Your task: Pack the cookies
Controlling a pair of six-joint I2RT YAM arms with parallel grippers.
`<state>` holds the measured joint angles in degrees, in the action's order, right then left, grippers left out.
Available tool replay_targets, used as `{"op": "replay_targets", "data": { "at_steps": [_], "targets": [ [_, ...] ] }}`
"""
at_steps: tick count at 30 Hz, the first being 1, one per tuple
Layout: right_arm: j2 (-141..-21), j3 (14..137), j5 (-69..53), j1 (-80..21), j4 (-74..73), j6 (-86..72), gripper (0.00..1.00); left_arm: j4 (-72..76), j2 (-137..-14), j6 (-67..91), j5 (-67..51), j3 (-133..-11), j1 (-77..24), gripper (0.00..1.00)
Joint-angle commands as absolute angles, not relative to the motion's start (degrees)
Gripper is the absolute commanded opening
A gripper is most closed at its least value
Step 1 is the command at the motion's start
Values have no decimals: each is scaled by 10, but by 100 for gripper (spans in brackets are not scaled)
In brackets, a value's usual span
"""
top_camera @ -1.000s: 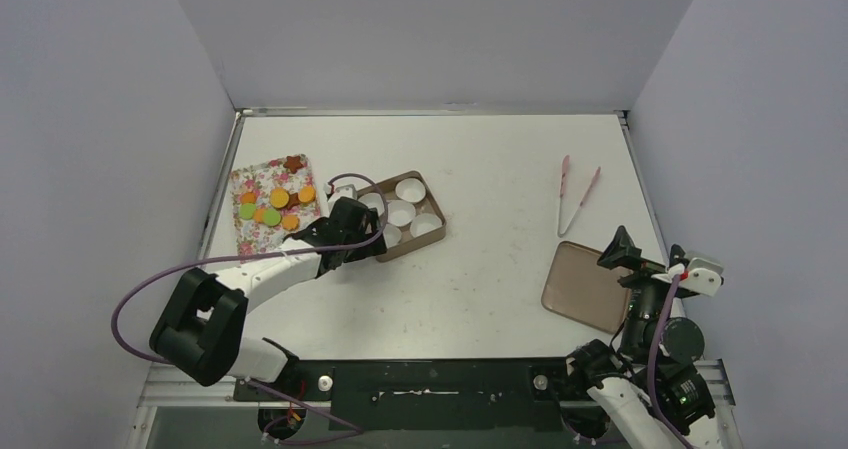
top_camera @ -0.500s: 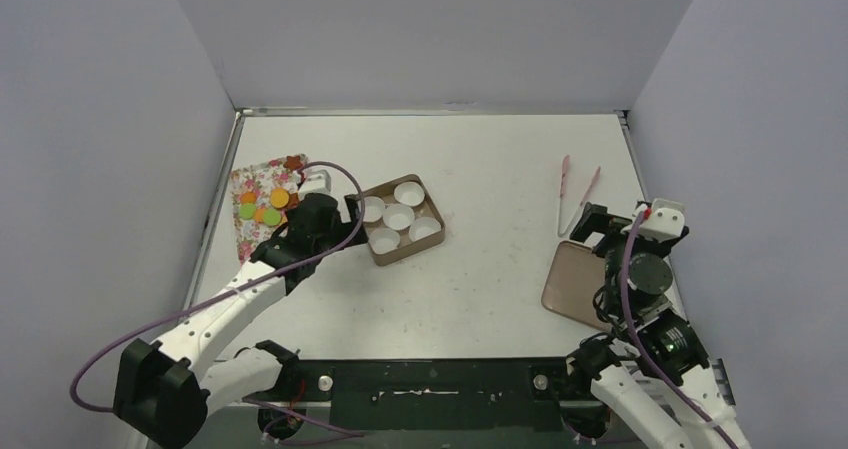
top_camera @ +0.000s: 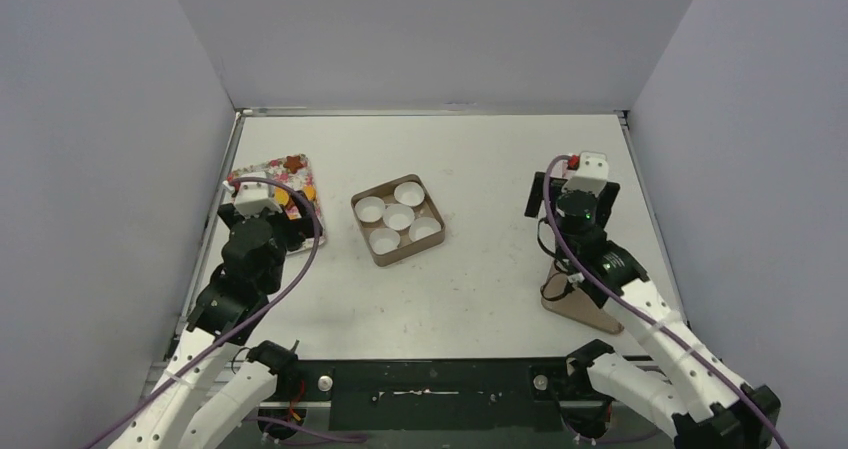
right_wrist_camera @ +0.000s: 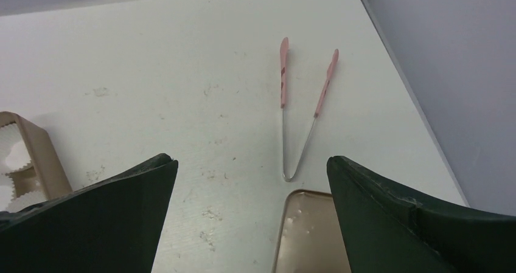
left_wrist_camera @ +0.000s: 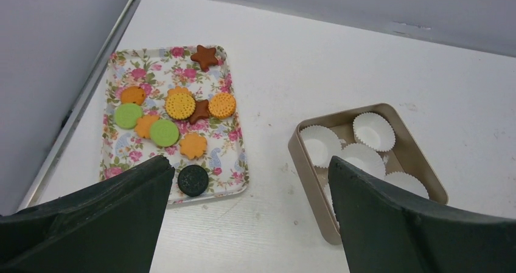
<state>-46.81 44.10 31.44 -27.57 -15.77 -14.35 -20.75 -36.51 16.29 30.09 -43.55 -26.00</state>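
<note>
My left gripper [left_wrist_camera: 248, 163] hung wide open and empty above the near edge of the flowered tray [left_wrist_camera: 146, 72]. All the cookies [left_wrist_camera: 180, 105] I could see lay on that tray: orange ones, two green, two brown stars, and a dark round one nearest me. My left finger hid the tray's near left corner, so I could not tell whether anything lay there. From above, my wrist covered most of the tray, and only parts of a few orange cookies and one brown star showed.

Beside the tray, apart from it, sat the tan box [left_wrist_camera: 307, 182] with white paper cups [left_wrist_camera: 373, 131] in it. My other finger cut off its near corner and part of the nearest cups. None of the cups I could see held a cookie.

My right gripper [right_wrist_camera: 251, 160] was also spread wide, holding nothing. Past it the pink-tipped tongs [right_wrist_camera: 283, 72] lay on the table [right_wrist_camera: 182, 72], their closed end just beside a brown lid [right_wrist_camera: 307, 224]. The picture's bottom edge and my finger cut that lid off. In the overhead view my right arm hid the tongs almost completely.
</note>
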Motion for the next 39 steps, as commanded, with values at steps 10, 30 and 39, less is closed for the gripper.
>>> {"op": "replay_targets", "data": {
  "at_steps": [10,30,39],
  "targets": [
    [-722,491,141,-52,-57,-217,100,-170,-316,176,275,-400,-216,97],
    [-1025,648,39,104,-46,-220,84,-173,-296,174,242,-398,-206,97],
    [-1108,719,31,106,-60,-206,58,-173,-298,165,218,-398,-201,97]
  ]
}}
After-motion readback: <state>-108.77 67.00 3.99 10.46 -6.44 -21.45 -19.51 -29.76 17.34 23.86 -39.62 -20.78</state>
